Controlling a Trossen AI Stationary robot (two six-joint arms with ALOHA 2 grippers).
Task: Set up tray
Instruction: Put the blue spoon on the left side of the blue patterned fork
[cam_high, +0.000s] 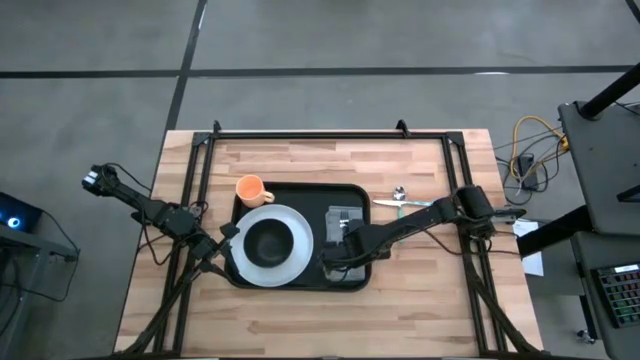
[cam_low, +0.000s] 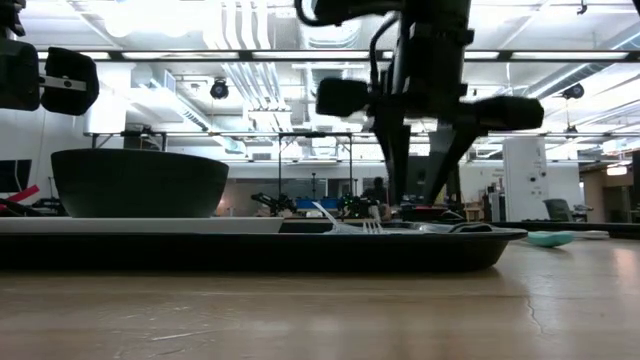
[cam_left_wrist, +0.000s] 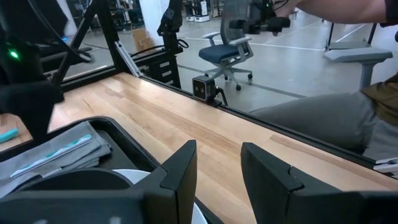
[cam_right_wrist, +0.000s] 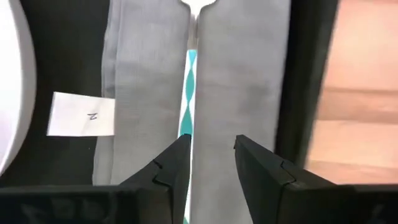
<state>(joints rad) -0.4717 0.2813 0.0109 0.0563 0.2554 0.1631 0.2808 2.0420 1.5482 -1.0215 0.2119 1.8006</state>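
Note:
The black tray (cam_high: 300, 200) lies mid-table. In its left part sits a white plate (cam_high: 292, 262) carrying a dark bowl (cam_high: 267, 241). In its right part a folded grey napkin (cam_high: 347, 219) lies flat, with a fork with a teal-and-white handle (cam_right_wrist: 188, 87) lying along it. My right gripper (cam_right_wrist: 211, 155) is open and hangs low over the napkin's near end (cam_high: 335, 252), one finger on either side of the fork's handle. My left gripper (cam_left_wrist: 217, 162) is open at the tray's left edge (cam_high: 226, 236), beside the plate. My right gripper points down at the fork's handle end (cam_right_wrist: 185, 127), which runs under one finger (cam_right_wrist: 177, 158). Whether that finger touches the handle I cannot tell. My left gripper touches nothing.
An orange mug (cam_high: 250, 189) stands in the tray's far-left corner. A spoon (cam_high: 402, 199) lies on the table right of the tray. A white label (cam_right_wrist: 81, 114) lies in the tray between napkin and plate. Bare wood stretches along the near edge (cam_high: 320, 320).

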